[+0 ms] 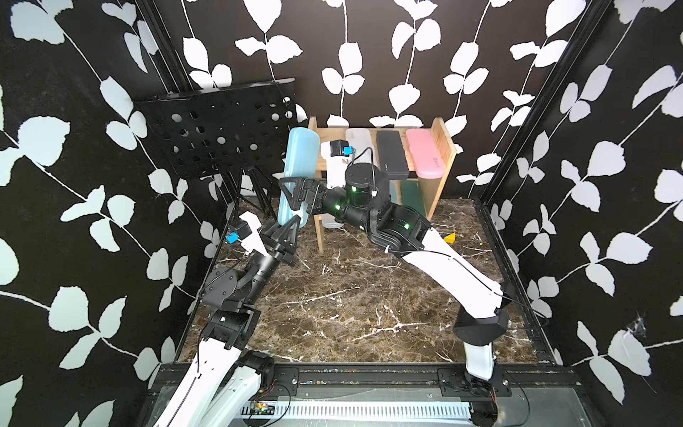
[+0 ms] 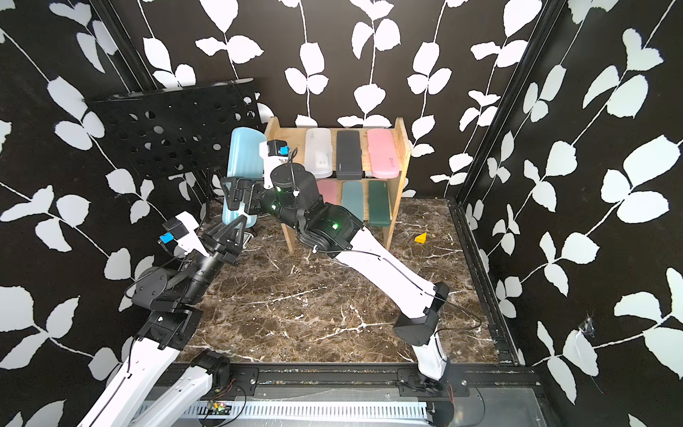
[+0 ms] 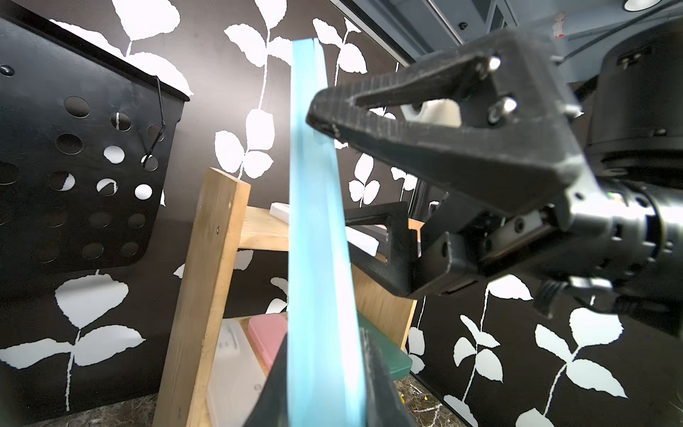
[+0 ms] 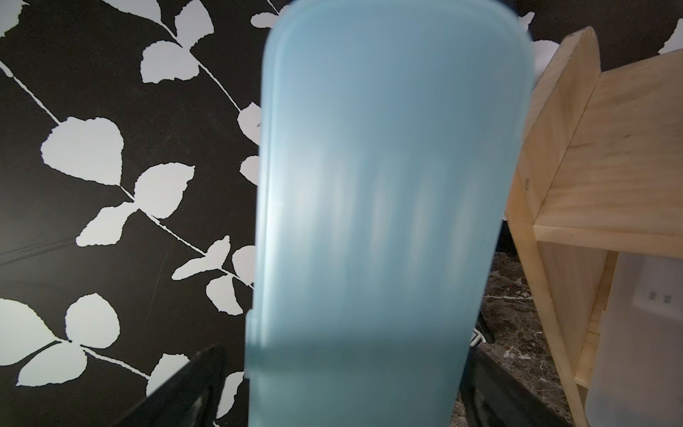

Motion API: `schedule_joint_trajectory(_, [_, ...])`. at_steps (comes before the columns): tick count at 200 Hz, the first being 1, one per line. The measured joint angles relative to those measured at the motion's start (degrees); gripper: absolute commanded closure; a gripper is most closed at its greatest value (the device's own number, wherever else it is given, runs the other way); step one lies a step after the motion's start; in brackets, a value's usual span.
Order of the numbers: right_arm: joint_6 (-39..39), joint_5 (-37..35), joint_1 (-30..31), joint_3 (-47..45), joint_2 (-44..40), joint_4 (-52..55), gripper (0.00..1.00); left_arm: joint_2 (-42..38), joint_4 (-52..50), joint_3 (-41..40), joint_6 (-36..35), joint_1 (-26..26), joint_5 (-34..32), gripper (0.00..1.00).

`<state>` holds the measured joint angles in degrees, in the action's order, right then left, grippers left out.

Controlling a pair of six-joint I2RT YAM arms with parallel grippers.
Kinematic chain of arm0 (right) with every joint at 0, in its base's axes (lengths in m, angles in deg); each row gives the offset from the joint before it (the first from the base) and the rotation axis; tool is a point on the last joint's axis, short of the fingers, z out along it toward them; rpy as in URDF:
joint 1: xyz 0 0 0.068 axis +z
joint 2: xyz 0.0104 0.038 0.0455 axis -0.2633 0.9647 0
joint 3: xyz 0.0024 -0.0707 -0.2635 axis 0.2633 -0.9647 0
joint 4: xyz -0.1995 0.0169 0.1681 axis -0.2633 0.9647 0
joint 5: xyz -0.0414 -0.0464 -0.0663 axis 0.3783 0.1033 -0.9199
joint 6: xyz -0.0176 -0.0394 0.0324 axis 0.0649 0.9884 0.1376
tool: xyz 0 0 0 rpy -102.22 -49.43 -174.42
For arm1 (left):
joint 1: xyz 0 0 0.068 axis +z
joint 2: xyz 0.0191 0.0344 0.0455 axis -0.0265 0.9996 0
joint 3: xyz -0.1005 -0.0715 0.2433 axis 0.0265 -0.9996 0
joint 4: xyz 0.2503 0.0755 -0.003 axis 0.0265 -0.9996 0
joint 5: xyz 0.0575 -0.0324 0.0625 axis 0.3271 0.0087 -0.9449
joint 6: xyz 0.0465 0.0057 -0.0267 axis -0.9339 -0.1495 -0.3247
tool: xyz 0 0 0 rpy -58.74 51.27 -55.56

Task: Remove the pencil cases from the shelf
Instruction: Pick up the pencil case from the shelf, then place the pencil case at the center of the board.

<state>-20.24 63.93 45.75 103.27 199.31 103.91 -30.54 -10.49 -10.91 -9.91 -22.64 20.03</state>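
Held item: light blue case (image 1: 299,159), stood on end with its long axis near vertical, off the shelf (image 1: 443,148) and just beside the side panel nearest the music stand (image 1: 221,129).
Left gripper (image 1: 295,222): closed on the lower end of the light blue case, one finger against each broad face.
Right gripper (image 3: 325,173): jaws spread wide, straddling the case's width at mid-height. A gap shows beside one finger in the right wrist view; contact at the other cannot be told.
Left arm (image 1: 229,284): rises from the near-left base, elbow folded, forearm angled up and toward the rear.
Right arm (image 1: 443,266): reaches from the near-right base diagonally across the tabletop, wrist turned sideways in front of the shelf, hiding part of it.
Upper tier: upper frosted case (image 2: 318,153), black case (image 2: 348,155) and upper pink case (image 2: 382,153), flat and side by side.
Lower tier: lower frosted case (image 3: 233,369), lower pink case (image 2: 327,192), teal case (image 2: 352,197) and dark green case (image 2: 379,203), side by side.
Tabletop (image 1: 351,295): dark brown marble pattern with white veins; bears the shelf at the rear and a small yellow wedge (image 1: 449,238) near its right leg.
Enclosure: black walls (image 1: 55,148) printed with white leaves; black rail (image 1: 369,380) along the near edge, carrying both arm bases.
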Motion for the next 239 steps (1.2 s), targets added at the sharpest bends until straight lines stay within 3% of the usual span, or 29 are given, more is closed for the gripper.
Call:
schedule_joint_trajectory(37, [0.0, -1.16, 0.0, 4.02, 2.29, 2.73, 0.05, -0.52, -0.42, -0.02, -0.26, 0.0, 0.0, 1.0])
schedule_joint_trajectory(81, [-1.01, -2.4, 0.02, 5.81, 3.3, 4.83, 0.34, -0.72, -2.34, -0.07, -0.7, 0.0, 0.02, 1.0])
schedule_joint_trajectory(117, [-0.92, -3.28, 0.09, 5.81, 3.3, 5.84, 0.41, -0.72, -3.13, -0.11, -0.66, -0.07, 0.04, 1.0])
schedule_joint_trajectory(125, [-0.9, -3.52, 0.11, 5.81, 3.3, 6.01, 0.42, -0.74, -3.32, -0.11, -0.66, -0.11, 0.0, 0.91])
schedule_joint_trajectory(141, [-0.76, -4.0, 0.22, 5.81, 3.23, 6.36, 0.46, -0.79, -3.54, -0.11, -0.66, -0.15, 0.0, 0.85])
schedule_joint_trajectory(150, [-0.59, -4.26, 0.28, 5.81, 3.17, 6.51, 0.48, -0.85, -3.65, -0.13, -0.66, -0.24, -0.02, 0.71])
schedule_joint_trajectory(161, [0.44, -5.05, 0.46, 5.81, 3.02, 7.06, 0.51, -0.9, -4.0, -0.15, -1.14, -0.28, -0.33, 0.61])
schedule_joint_trajectory(174, [2.08, -6.43, 0.46, 5.7, 2.67, 8.81, 0.55, -1.16, -4.15, -0.15, -1.88, -0.28, -0.96, 0.37])
schedule_joint_trajectory(210, [6.54, -9.46, 0.13, 4.09, 0.76, 12.81, 0.68, -2.38, -4.74, -0.15, -2.6, -0.26, -2.51, 0.24])
schedule_joint_trajectory(239, [9.88, -10.95, 0.09, -0.76, -4.31, 15.78, 0.69, -2.93, -5.31, -0.15, -3.28, -0.26, -3.89, 0.2])
